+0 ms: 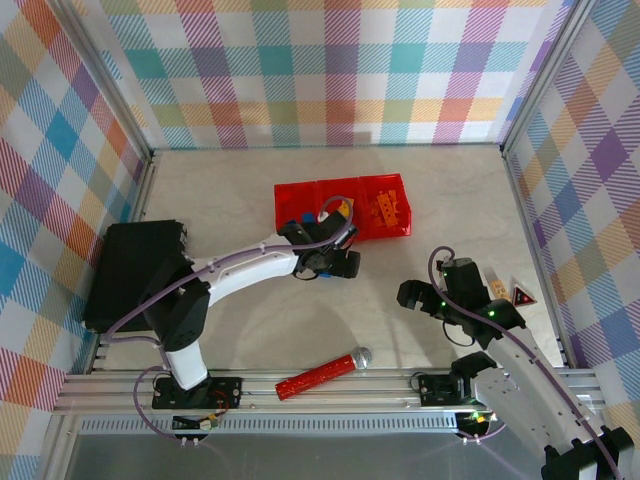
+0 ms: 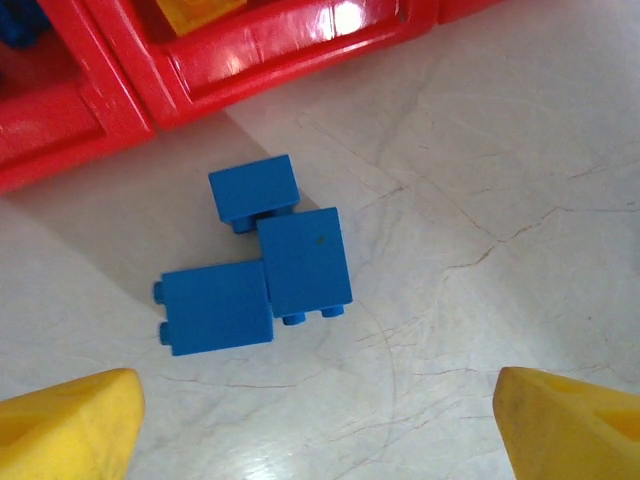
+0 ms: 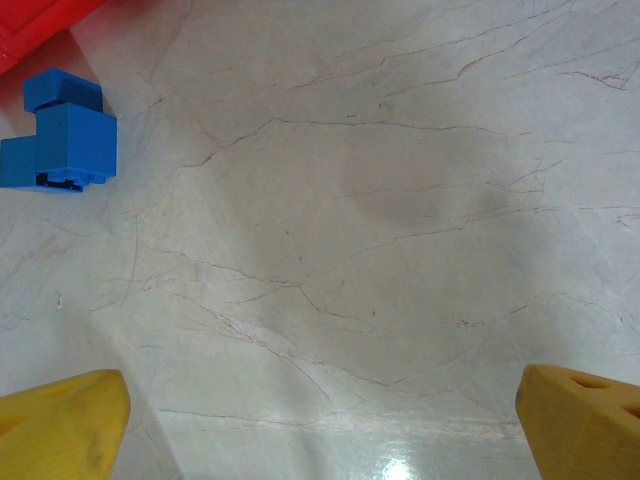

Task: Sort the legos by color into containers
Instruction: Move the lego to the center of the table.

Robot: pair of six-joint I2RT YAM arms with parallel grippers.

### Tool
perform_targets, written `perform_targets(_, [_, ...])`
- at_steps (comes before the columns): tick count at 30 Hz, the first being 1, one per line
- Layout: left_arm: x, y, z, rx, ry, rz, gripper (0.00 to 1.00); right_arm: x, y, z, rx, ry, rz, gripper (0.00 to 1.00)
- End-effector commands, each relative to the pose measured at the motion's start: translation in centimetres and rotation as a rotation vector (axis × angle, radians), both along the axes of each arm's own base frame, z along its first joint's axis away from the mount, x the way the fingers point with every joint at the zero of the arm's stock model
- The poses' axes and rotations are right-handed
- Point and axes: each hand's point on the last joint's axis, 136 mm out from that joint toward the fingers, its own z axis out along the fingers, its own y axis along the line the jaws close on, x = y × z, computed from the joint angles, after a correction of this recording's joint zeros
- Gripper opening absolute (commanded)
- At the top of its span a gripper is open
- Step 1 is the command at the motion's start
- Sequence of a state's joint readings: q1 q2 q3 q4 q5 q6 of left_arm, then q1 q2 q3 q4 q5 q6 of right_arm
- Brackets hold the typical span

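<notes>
Marble-patterned table (image 2: 480,150) carries three blue legos (image 2: 258,255), touching each other in one small cluster, just outside the containers (image 2: 250,55), at 6 o'clock from the red wall. One yellow piece (image 2: 195,10) lies inside a bin, so I judge the blue ones wait for sorting. My left gripper (image 2: 320,425) hangs over them, fingers (image 2: 70,425) wide apart and holding nothing, placed for descending. My right gripper (image 3: 320,425), wide open and empty too, stands aside at 3 o'clock, probably to leave room.

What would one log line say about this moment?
left claw: open, near three blue legos | legos: on table beside bins | right claw: open, empty
</notes>
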State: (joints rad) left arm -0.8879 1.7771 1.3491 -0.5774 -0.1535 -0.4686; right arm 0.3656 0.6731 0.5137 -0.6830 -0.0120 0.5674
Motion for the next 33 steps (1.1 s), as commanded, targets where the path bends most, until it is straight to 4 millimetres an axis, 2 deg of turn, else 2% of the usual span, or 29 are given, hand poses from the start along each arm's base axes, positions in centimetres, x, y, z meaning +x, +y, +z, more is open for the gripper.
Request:
perform_targets(1, [-1.0, -1.8, -1.1, -0.049, 0.073, 0.014, 0.87, 0.3, 0.1, 1.0, 0.011, -0.014, -0.004, 0.99])
perform_targets(9, [-0.9, -5.2, -2.7, -0.152, 0.147, 0.013, 0.83, 0.2, 0.0, 0.9, 0.011, -0.014, -0.005, 0.99])
perform_targets(12, [-1.0, -6.2, -2.6, -0.194, 0.164, 0.006, 0.82, 0.2, 0.0, 1.0, 0.01, -0.015, -0.006, 0.99])
perform_targets(15, [-1.1, -6.5, -2.9, -0.203, 0.176, 0.005, 0.82, 0.2, 0.0, 0.9, 0.01, -0.014, -0.006, 0.99])
perform_targets(25, [-0.4, -3.2, -5.7, -0.057, 0.202, 0.074, 0.82, 0.1, 0.0, 0.9, 0.01, -0.012, -0.006, 0.99])
perform_targets(33, [1.2, -0.1, -5.5, 0.019, 0.183, 0.119, 0.82, 0.1, 0.0, 0.9, 0.007, -0.01, -0.007, 0.99])
